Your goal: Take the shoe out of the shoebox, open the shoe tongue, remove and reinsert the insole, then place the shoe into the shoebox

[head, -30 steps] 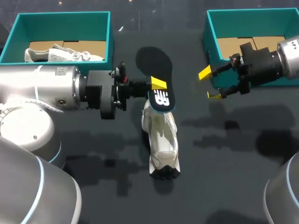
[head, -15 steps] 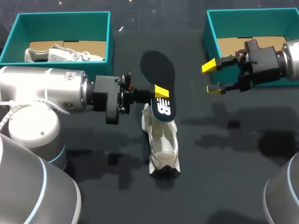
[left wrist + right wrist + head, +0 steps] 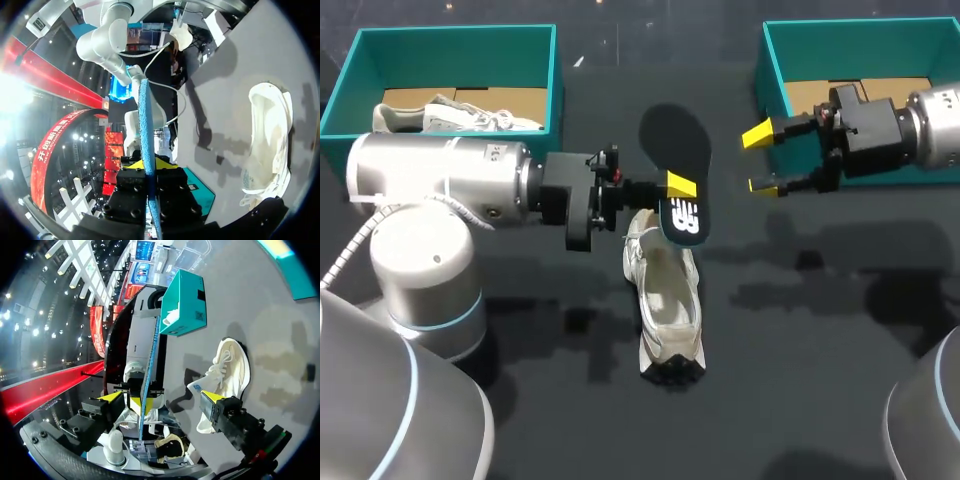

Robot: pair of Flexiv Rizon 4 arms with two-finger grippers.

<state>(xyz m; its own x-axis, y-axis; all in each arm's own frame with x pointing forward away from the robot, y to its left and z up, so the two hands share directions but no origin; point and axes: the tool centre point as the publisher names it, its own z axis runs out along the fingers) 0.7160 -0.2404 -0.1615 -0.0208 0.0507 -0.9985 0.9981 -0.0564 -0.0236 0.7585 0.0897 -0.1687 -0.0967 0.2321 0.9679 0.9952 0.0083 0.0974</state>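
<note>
Since the insole (image 3: 678,150) has to go back inside, our left pincer (image 3: 672,188) is clenched on its printed end and holds it above the far end of the shoe (image 3: 665,300). The shoe lies on the worktop (image 3: 800,330), mouth up, between the two teal boxes. Our right pincer (image 3: 761,160) is released and empty beside the right shoebox (image 3: 765,70), likely ready to take the insole. A white logo marks the insole; we cannot read any other writing.

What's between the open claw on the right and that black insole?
Nothing. The head view shows only bare table between the right gripper and the insole.
</note>
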